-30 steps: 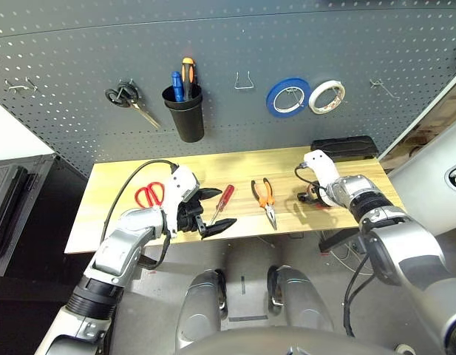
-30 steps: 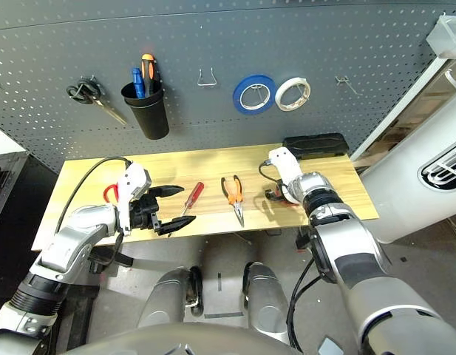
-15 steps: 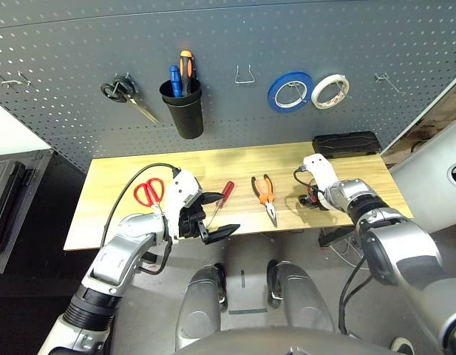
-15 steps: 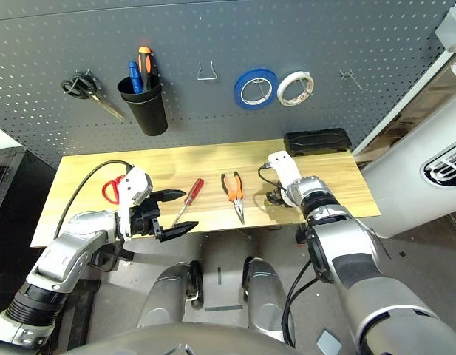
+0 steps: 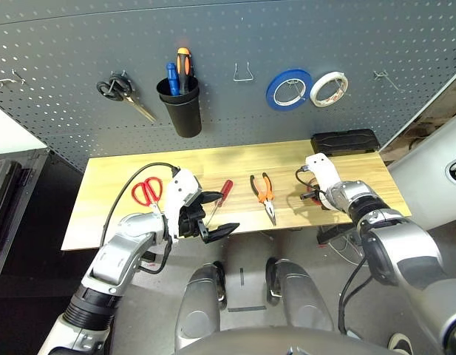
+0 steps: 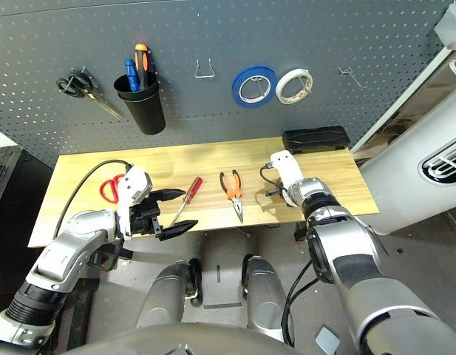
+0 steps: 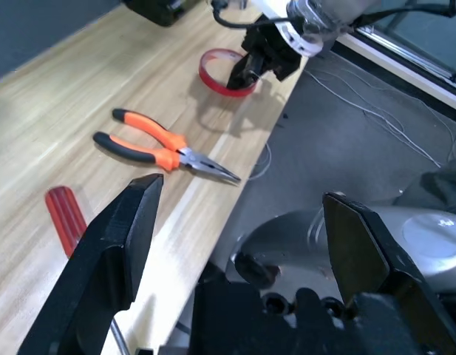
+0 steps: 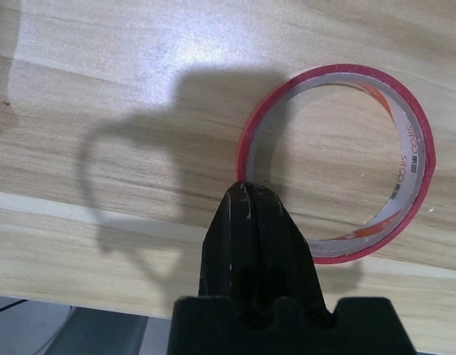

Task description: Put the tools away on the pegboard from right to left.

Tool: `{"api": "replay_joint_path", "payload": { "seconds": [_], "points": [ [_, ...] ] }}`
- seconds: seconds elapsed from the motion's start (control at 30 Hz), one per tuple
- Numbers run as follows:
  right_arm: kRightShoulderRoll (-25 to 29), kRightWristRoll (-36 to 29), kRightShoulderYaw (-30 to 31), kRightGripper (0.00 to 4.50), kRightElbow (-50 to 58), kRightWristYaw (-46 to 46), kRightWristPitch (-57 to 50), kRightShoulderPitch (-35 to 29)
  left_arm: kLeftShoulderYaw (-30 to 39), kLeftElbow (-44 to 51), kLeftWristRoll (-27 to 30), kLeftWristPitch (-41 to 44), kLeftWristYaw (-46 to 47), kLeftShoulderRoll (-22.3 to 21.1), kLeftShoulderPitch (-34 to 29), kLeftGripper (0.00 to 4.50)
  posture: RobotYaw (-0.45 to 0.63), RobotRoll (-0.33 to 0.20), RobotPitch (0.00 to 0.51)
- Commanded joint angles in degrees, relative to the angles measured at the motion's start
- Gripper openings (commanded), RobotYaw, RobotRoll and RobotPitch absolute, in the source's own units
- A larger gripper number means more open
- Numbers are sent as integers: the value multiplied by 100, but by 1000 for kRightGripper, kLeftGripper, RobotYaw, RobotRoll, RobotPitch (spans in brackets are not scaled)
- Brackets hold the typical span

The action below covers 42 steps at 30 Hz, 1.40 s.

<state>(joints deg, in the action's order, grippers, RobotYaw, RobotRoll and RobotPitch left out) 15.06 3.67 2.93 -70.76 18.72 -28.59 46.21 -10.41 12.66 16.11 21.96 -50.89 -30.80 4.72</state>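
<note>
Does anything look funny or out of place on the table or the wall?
Nothing looks spilled or broken. The red scissors, screwdriver and pliers lie loose on the table, but they are waiting to be hung up. The red tape ring lies with its edge under the right tool, so that's fine too.

Red scissors [image 5: 158, 191] partly hidden by left arm [image 5: 113, 265]. Pegboard [image 5: 228, 44] cut off above. Tape ring [image 8: 426, 159] partly behind right fingers [image 8: 222, 248].

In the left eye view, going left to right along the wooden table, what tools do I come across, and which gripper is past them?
Red-handled scissors, red-handled screwdriver, orange-and-black-handled pliers, then the right gripper.
</note>
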Motion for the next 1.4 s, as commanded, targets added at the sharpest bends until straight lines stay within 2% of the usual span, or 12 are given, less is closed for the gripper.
{"api": "replay_joint_path", "payload": {
  "seconds": [0.03, 0.23, 0.43, 0.53, 0.6, 0.8, 0.87, 1.17, 1.4],
  "points": [
    [180, 105, 52, 32, 246, 83, 9, -66, -94, -188, -57, -101, -16, 63, 91, 4500, -49, 0, 125],
    [499, 90, 180, 32, 1314, 427, -454, -317, -141, -453, -122, -281, -31, 176, 277, 4500, -63, 0, 101],
    [726, 97, 420, 32, 2995, 869, -1220, -914, -175, -726, -153, -457, -67, 231, 411, 4500, -83, 0, 88],
    [659, 56, 401, 945, 3146, 890, -1464, -914, -146, -748, -131, -483, -69, 228, 426, 4500, -80, 0, 84],
    [618, 72, 412, 1705, 3107, 897, -1507, -830, -126, -721, -124, -498, -79, 205, 390, 4500, -79, 0, 83],
    [467, 43, 328, 3903, 2758, 860, -1434, -486, -117, -702, -127, -556, -88, 161, 305, 4500, -75, 0, 84],
    [442, 67, 316, 4485, 2542, 817, -1344, -345, -129, -702, -127, -566, -84, 164, 293, 4500, -73, 0, 86],
    [337, 12, 132, 4485, 1265, 605, -929, 99, -171, -773, -140, -635, -64, 222, 262, 4500, -70, 0, 88],
    [198, 18, -10, 4485, 532, 427, -549, 219, -198, -554, -84, -590, -121, 168, 16, 4500, -59, 0, 131]
  ]
}}
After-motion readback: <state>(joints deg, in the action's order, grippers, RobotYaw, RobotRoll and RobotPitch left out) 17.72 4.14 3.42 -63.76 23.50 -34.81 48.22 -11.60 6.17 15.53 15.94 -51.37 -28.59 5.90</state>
